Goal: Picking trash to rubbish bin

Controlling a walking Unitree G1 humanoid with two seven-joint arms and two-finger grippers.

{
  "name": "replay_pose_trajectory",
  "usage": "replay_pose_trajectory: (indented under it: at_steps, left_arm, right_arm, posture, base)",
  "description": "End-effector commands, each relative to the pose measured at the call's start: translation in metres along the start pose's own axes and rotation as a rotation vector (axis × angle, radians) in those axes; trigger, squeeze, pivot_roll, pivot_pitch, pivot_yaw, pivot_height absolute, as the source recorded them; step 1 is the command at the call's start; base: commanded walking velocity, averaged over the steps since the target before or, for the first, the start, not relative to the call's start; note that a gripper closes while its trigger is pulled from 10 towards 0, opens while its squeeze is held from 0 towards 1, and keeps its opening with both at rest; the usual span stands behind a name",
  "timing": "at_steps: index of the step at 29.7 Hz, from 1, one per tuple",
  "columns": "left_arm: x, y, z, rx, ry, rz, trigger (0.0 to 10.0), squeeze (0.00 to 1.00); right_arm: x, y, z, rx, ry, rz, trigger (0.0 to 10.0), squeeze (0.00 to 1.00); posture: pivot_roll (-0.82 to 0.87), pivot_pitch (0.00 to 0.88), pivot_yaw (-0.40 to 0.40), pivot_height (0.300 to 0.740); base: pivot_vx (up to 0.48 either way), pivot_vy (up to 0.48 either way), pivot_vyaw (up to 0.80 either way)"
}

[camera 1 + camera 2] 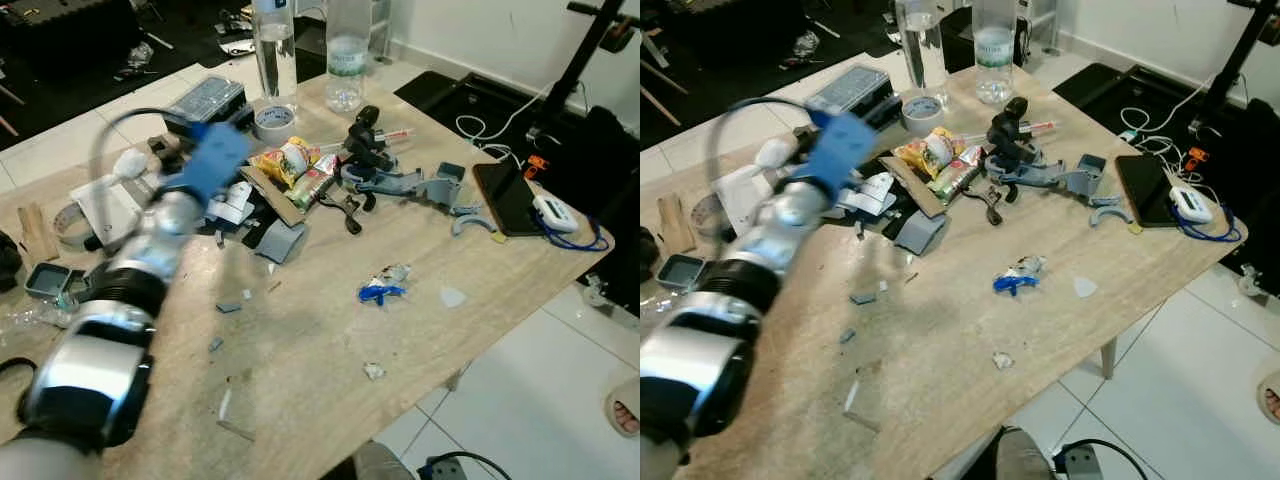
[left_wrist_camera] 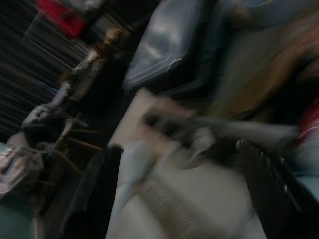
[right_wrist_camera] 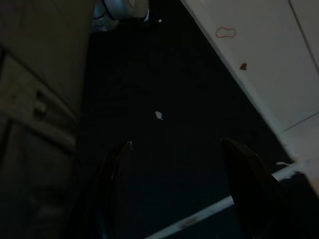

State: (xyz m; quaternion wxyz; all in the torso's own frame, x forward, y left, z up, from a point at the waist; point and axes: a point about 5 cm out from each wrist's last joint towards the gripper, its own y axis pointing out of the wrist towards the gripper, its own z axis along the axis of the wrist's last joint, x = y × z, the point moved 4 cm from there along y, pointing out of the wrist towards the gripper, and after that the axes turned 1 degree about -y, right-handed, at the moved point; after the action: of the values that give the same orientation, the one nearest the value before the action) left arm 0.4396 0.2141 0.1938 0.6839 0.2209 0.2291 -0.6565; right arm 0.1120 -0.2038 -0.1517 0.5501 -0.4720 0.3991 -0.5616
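My left arm (image 1: 150, 250) reaches from the lower left across the wooden table (image 1: 320, 370), its blue wrist piece (image 1: 215, 160) over the cluttered pile. In the blurred left wrist view the left gripper (image 2: 182, 194) is open, with pale clutter beyond its fingers. Colourful snack wrappers (image 1: 288, 160) lie in the pile just right of the wrist. A blue-and-white crumpled wrapper (image 1: 383, 285) sits alone mid-table. A small white scrap (image 1: 373, 371) lies nearer the front edge. The right gripper (image 3: 179, 189) hangs open over dark floor, holding nothing.
Two clear bottles (image 1: 345, 55) and a tape roll (image 1: 272, 121) stand at the far side. A black gadget (image 1: 365, 140), grey plastic parts (image 1: 430, 185), a phone (image 1: 508, 197) and cables (image 1: 560, 225) crowd the right. White tiled floor (image 1: 540, 400) lies beyond the edge.
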Motion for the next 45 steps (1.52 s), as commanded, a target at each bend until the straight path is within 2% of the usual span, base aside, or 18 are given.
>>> replay_pose_trajectory:
  at_steps: [1, 2, 6, 10, 12, 13, 16, 20, 21, 22, 24, 25, 26, 27, 29, 31, 33, 45]
  left_arm:
    - [-0.023, -0.003, -0.021, -0.085, 0.025, 0.053, 10.0, 0.00]
    - [-0.023, -0.003, -0.021, -0.085, 0.025, 0.053, 10.0, 0.00]
    - [-0.057, -0.013, -0.051, -0.195, 0.053, 0.097, 10.0, 0.00]
    - [-0.069, -0.020, -0.067, -0.248, 0.030, 0.076, 10.0, 0.00]
    - [-0.080, -0.027, -0.079, -0.295, -0.093, 0.024, 10.0, 0.00]
    - [-0.080, -0.027, -0.079, -0.295, -0.093, 0.024, 10.0, 0.00]
    - [-0.100, -0.037, -0.083, -0.306, -0.146, -0.110, 10.0, 0.00]
    - [-0.105, -0.042, -0.084, -0.312, -0.132, -0.177, 10.0, 0.00]
    - [-0.111, -0.046, -0.085, -0.327, -0.093, -0.203, 10.0, 0.00]
    - [-0.111, -0.046, -0.085, -0.327, -0.093, -0.203, 10.0, 0.00]
    - [-0.118, -0.052, -0.090, -0.356, -0.011, -0.236, 10.0, 0.00]
    - [-0.120, -0.055, -0.094, -0.381, 0.045, -0.262, 10.0, 0.00]
    - [-0.120, -0.055, -0.094, -0.381, 0.045, -0.262, 10.0, 0.00]
    - [-0.119, -0.058, -0.097, -0.403, 0.084, -0.292, 10.0, 0.00]
    - [-0.111, -0.063, -0.107, -0.456, 0.160, -0.369, 10.0, 0.00]
    - [-0.111, -0.063, -0.107, -0.456, 0.160, -0.369, 10.0, 0.00]
    - [-0.103, -0.066, -0.114, -0.505, 0.212, -0.422, 10.0, 0.00]
    - [-0.104, -0.074, -0.118, -0.584, 0.247, -0.523, 10.0, 0.00]
  right_arm:
    - [-0.008, 0.000, -0.002, -0.006, 0.001, 0.023, 10.0, 0.00]
    - [-0.008, 0.000, -0.002, -0.006, 0.001, 0.023, 10.0, 0.00]
    - [-0.008, 0.000, -0.001, -0.012, -0.009, 0.025, 10.0, 0.00]
    - [-0.009, 0.000, -0.001, -0.015, -0.014, 0.026, 10.0, 0.00]
    - [-0.009, 0.000, -0.001, -0.018, -0.021, 0.028, 10.0, 0.00]
    - [-0.009, 0.000, -0.001, -0.018, -0.021, 0.028, 10.0, 0.00]
    - [-0.010, 0.000, -0.001, -0.023, -0.036, 0.031, 10.0, 0.00]
    - [-0.010, 0.000, -0.001, -0.025, -0.041, 0.032, 10.0, 0.00]
    - [-0.010, 0.000, -0.001, -0.025, -0.042, 0.032, 10.0, 0.00]
    - [-0.010, 0.000, -0.001, -0.025, -0.042, 0.032, 10.0, 0.00]
    - [-0.011, 0.000, -0.001, -0.025, -0.044, 0.033, 10.0, 0.00]
    - [-0.011, 0.000, -0.001, -0.025, -0.045, 0.034, 10.0, 0.00]
    - [-0.011, 0.000, -0.001, -0.025, -0.045, 0.034, 10.0, 0.00]
    - [-0.011, 0.000, -0.001, -0.025, -0.045, 0.034, 10.0, 0.00]
    - [-0.011, 0.000, -0.001, -0.027, -0.047, 0.035, 10.0, 0.00]
    - [-0.011, 0.000, -0.001, -0.027, -0.047, 0.035, 10.0, 0.00]
    - [-0.011, 0.000, -0.001, -0.030, -0.049, 0.036, 10.0, 0.00]
    - [-0.011, 0.000, 0.000, -0.033, -0.061, 0.030, 10.0, 0.00]
  posture:
    - [-0.08, 0.130, 0.108, 0.740]
    - [-0.08, 0.130, 0.108, 0.740]
    - [-0.07, 0.129, 0.107, 0.740]
    - [-0.07, 0.129, 0.107, 0.740]
    - [-0.07, 0.129, 0.107, 0.740]
    - [-0.07, 0.129, 0.107, 0.740]
    - [-0.06, 0.128, 0.101, 0.740]
    - [-0.06, 0.128, 0.101, 0.740]
    - [-0.05, 0.130, 0.100, 0.740]
    - [-0.05, 0.130, 0.100, 0.740]
    - [-0.05, 0.130, 0.100, 0.740]
    - [-0.05, 0.130, 0.100, 0.740]
    - [-0.05, 0.130, 0.100, 0.740]
    - [-0.05, 0.130, 0.100, 0.740]
    - [-0.04, 0.131, 0.104, 0.740]
    - [-0.04, 0.131, 0.104, 0.740]
    - [-0.04, 0.131, 0.104, 0.740]
    - [-0.05, 0.117, 0.102, 0.740]
  base:
    - [0.000, 0.000, 0.00]
    - [0.000, 0.000, 0.00]
    - [0.000, 0.000, 0.00]
    - [0.000, 0.000, 0.00]
    - [0.000, 0.000, 0.00]
    - [0.000, 0.000, 0.00]
    - [0.000, 0.000, 0.00]
    - [0.000, 0.000, 0.00]
    - [0.000, 0.000, 0.00]
    - [0.000, 0.000, 0.00]
    - [0.000, 0.000, 0.00]
    - [0.000, 0.000, 0.00]
    - [0.000, 0.000, 0.00]
    - [0.000, 0.000, 0.00]
    - [0.000, 0.000, 0.00]
    - [0.000, 0.000, 0.00]
    - [0.000, 0.000, 0.00]
    - [0.000, 0.000, 0.00]
